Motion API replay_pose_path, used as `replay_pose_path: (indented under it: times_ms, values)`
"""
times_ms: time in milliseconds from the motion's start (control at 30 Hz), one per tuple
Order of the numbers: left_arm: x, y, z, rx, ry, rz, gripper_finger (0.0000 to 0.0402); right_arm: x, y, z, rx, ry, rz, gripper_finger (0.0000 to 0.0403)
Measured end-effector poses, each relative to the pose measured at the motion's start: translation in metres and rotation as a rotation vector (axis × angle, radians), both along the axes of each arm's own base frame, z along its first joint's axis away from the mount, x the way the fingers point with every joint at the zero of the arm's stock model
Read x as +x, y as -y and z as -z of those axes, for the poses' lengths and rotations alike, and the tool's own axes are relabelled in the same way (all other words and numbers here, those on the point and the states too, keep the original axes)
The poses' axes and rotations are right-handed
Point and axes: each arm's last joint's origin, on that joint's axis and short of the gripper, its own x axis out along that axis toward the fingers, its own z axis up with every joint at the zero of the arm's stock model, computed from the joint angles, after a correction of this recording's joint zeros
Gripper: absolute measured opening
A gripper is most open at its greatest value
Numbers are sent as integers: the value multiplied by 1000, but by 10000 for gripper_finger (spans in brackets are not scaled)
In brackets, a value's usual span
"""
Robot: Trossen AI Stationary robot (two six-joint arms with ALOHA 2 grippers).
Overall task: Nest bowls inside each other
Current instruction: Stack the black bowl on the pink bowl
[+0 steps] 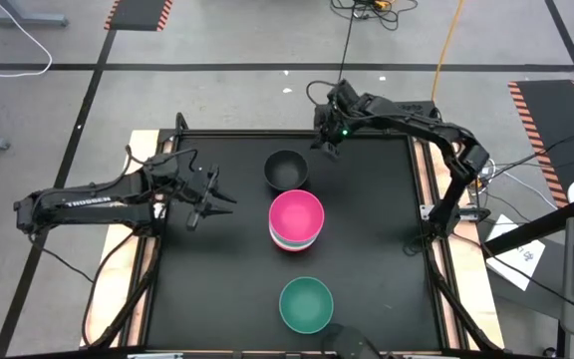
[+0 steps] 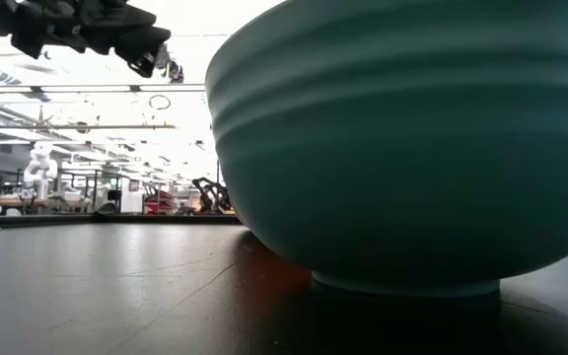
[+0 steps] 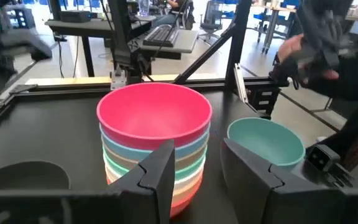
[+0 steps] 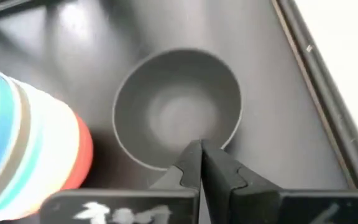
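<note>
A black bowl stands on its base on the black mat, toward the far side. Just nearer sits a stack of nested bowls with a magenta bowl on top. A teal bowl stands alone near the front edge and fills the low view. My right gripper hangs shut above the mat beyond the black bowl, holding nothing. My left gripper is open to the left of the stack, pointing roughly level at it, with nothing between its fingers.
Wooden rails frame the mat on its left and right sides. Bare mat lies at the near left and along the right side. Beyond the table are desks, stands and floor cables.
</note>
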Motion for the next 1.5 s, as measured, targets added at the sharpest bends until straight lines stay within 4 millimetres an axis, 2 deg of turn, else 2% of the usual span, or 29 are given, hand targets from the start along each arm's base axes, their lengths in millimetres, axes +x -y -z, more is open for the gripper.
replay_pose_path:
  times_ms: [200, 333, 467, 567, 667, 867, 1133, 1367, 1500]
  values:
    - [-27, 10, -5, -19, -16, 39, 134, -3, -1, -43, -11, 23, 12, 18]
    - [-48, 19, -7, -18, -4, 86, 134, 1, -3, -71, -5, 0, 8, 74]
    - [-60, 24, -12, -2, 59, 96, 134, 17, -3, -87, -25, -45, 63, 151]
    - [-60, 23, -8, 1, 49, 38, 134, 29, 4, -82, -31, -159, 96, 199]
    - [-59, 23, -10, 4, 62, 37, 134, 40, 13, -66, 4, -238, 87, 219]
    - [-59, 23, -10, -2, 64, 39, 134, 55, 22, -48, -26, -283, 32, 216]
    - [-59, 23, -8, -15, 43, 39, 134, 57, 21, -32, 26, -356, -55, 215]
    - [-59, 23, -8, -18, 36, 39, 134, 70, 28, -31, 9, -231, -58, 215]
    - [-59, 23, -8, -18, 36, 39, 134, 73, 37, -13, 63, -251, -35, 215]
